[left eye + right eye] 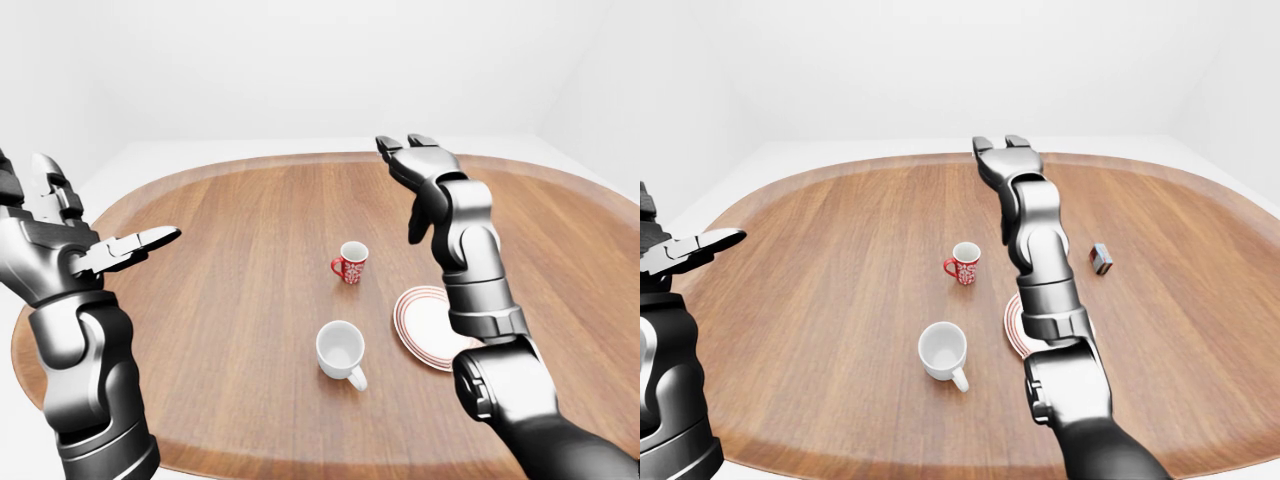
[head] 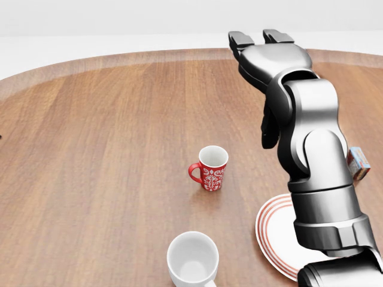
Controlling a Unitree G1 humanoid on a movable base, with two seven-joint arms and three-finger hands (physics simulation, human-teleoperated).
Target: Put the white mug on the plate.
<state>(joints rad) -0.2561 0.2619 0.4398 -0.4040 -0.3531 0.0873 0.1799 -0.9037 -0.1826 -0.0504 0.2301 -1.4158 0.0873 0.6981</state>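
— Wood everywhere: the oval table (image 1: pixel 230 240) fills the left-eye view. What sits at its left edge?

— The left hand (image 1: pixel 85 235), raised above the table's left rim, fingers spread wide, holding nothing.

— And moving toward the middle?

— Low in that view stands the white mug (image 1: pixel 341 351), upright, its handle pointing down and to the right. Above it, apart from it, is a red patterned mug (image 1: pixel 350 263), also upright, handle to the left.

— Where is the plate?

— Just to the right of the white mug, not touching it: a white plate with red rings (image 1: pixel 425 325), partly hidden by the right forearm.

— So the mug is off the plate?

— Yes, it rests on bare wood beside it.

— And the right hand?

— The right hand (image 1: pixel 420 175) is held high over the table, above the plate and both mugs, fingers open and gripping nothing.

— Anything farther right?

— A small box (image 1: pixel 1101 259) lies on the table to the right of the arm in the right-eye view, well apart from the mugs.
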